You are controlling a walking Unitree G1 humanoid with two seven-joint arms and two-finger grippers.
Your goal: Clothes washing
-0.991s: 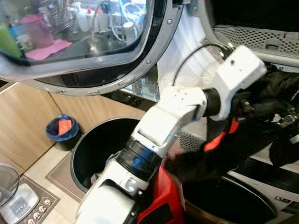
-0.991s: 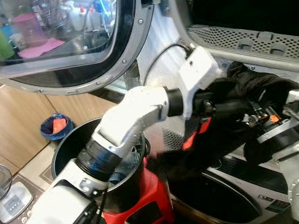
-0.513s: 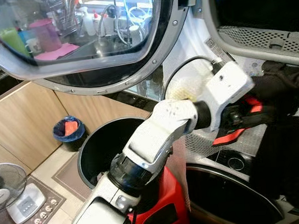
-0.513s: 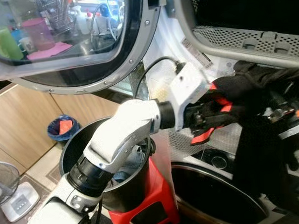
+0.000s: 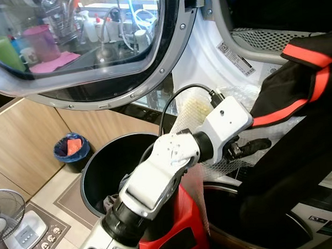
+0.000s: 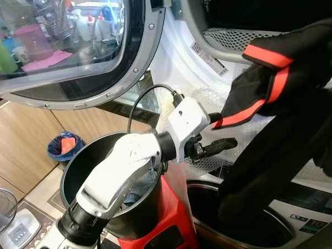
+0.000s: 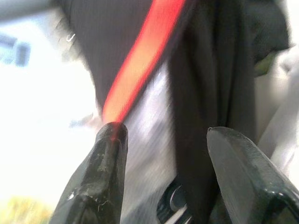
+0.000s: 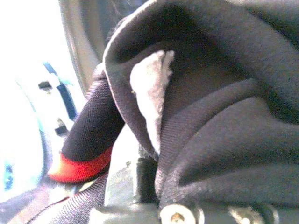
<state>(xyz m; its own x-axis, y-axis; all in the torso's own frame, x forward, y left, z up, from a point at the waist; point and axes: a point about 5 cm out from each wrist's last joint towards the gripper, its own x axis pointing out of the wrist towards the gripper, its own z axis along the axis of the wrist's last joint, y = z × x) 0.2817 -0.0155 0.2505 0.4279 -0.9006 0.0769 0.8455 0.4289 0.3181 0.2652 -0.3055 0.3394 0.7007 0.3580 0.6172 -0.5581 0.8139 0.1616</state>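
The left arm (image 5: 173, 168) reached forward, elbow bent, wrist level. Its left gripper (image 5: 255, 146) had its 2 black fingers (image 7: 103, 172) parted, clasping nothing. The right gripper (image 8: 154, 205) lay buried under dark cloth, apparently clamped on it, though folds hid its fingers.

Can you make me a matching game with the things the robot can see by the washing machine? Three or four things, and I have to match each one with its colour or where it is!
Things:
1. garment
2. stool
3. small bin
4. left pincer

Colour or place:
A. blue, on the floor by the wooden cabinet
B. black with red stripes, hanging in front of the drum opening
C. red, under the big black bucket
D. open, just beside the hanging cloth

Pairs: 1-B, 2-C, 3-A, 4-D
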